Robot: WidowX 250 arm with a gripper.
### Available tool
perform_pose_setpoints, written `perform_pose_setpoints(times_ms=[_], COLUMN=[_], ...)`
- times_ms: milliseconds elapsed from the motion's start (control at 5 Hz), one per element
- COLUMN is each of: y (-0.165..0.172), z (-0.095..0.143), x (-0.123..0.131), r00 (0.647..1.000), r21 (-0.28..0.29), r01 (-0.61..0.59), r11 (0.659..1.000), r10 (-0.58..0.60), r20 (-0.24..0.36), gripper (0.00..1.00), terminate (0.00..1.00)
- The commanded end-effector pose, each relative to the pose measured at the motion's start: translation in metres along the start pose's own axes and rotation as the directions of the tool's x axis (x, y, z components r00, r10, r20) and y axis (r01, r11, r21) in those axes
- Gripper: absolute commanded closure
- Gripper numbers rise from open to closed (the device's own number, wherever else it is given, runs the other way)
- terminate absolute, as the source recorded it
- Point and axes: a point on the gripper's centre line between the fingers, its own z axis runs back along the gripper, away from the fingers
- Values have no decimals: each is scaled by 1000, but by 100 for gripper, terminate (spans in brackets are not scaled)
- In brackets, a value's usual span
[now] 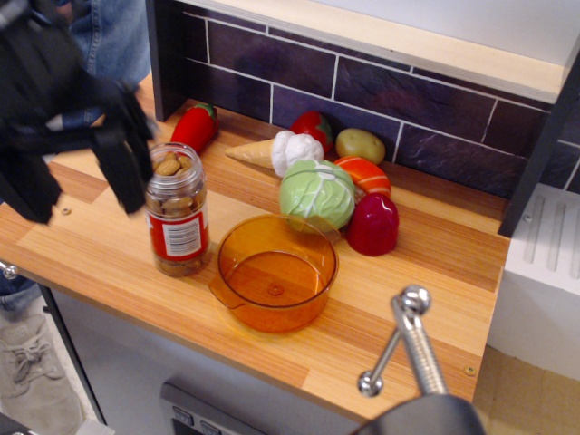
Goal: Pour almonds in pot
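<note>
The almonds fill a clear plastic jar with a red-and-white label. The jar stands upright and without a lid on the wooden counter, just left of the pot. The pot is wide, shallow, translucent orange and empty, with a small tab handle at its front left rim. My black gripper is motion-blurred at the left edge, left of the jar. Its fingers are spread wide and hold nothing. The right finger is close beside the jar's upper part.
Toy foods lie behind the pot: a red pepper, a white ice cream cone, green cabbage, a yellow-green potato, and a dark-red vegetable. A metal handle stands in the foreground at right. A tiled wall backs the counter.
</note>
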Motion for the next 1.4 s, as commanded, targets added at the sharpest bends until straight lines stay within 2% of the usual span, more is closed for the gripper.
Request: perform_pose_setpoints(times_ms=[0,200,400,600,1000,1200], y=[45,65,75,77,60,38], z=[10,1,-14,-38,-61,-68], x=[57,74,76,77,83,90], r00=[931,853,793,707,611,567], r21=[-109,-113,-88,-14,50,76], r01=[-363,-521,-599,-679,-743,-759], r11=[925,846,796,734,668,646], r10=[364,510,574,649,707,714], r20=[-19,-110,-204,-282,-357,-411], gripper=[0,0,0,0,0,0], terminate=[0,0,0,0,0,0])
